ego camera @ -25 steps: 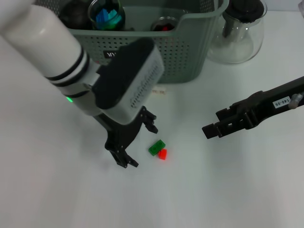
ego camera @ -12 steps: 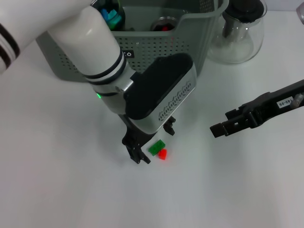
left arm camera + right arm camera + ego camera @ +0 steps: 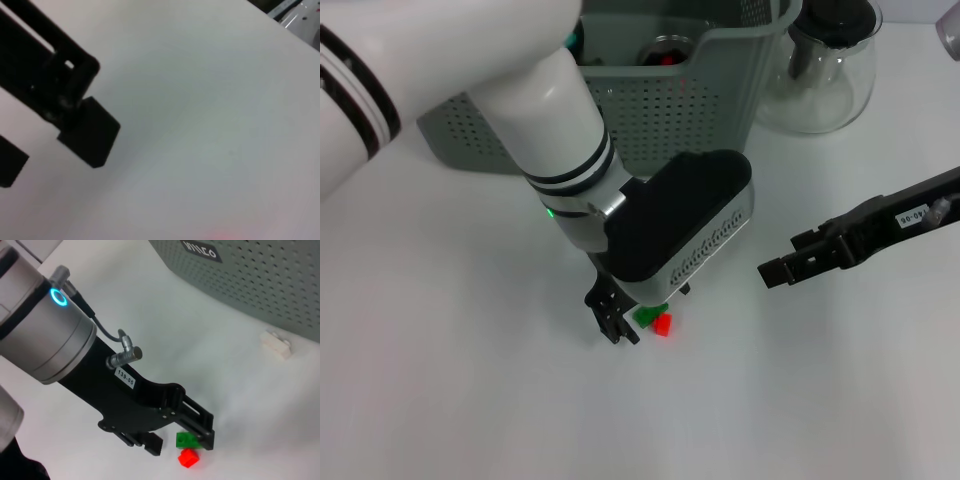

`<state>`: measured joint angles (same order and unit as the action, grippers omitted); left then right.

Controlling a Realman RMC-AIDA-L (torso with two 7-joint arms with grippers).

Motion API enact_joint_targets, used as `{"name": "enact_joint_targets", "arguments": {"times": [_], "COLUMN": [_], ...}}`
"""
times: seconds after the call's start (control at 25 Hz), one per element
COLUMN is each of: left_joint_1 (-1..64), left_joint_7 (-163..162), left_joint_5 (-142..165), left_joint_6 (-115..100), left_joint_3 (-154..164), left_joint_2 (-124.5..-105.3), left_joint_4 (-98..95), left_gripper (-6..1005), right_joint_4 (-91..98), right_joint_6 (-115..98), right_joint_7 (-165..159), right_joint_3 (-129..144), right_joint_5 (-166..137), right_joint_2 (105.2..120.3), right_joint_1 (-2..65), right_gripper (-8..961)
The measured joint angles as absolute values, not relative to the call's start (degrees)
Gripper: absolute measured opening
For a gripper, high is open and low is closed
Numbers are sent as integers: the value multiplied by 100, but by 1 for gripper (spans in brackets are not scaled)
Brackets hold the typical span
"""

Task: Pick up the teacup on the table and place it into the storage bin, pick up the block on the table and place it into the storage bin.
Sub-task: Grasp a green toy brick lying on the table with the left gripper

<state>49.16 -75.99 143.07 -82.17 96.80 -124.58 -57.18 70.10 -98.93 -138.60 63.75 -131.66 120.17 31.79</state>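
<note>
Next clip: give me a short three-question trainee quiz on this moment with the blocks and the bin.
1. True or false: the green block lies on the table, not in the storage bin.
2. Which pincer is down at the blocks? A) left pincer B) right pincer
3. Fill in: beside the green block lies a ____ block.

Key
1. True. Both small blocks sit on the table in front of the bin.
2. A. The right wrist view shows the left pincer open with a finger beside the green block; the right pincer hovers off to the side.
3. Red.
</note>
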Motion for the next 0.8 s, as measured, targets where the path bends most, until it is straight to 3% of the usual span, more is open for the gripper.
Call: {"name": "enact_joint_targets", "arguments": {"times": [0.8], "left_joint_1": [5256], "left_joint_7": [-7615], "left_joint_5": [14369], "left_joint_6": [-7885], "left_joint_3": [9993], "left_joint_2": [-12463], "left_joint_4": [-5215], "left_gripper": [770], "right_joint_4": [6959], "right_joint_6": [-9632], "right_joint_7": [-13876], "right_joint_3": [6390], "right_joint_5": [-13333], "right_joint_2": [12006], "right_joint_1": [3234], "right_gripper": [836]}}
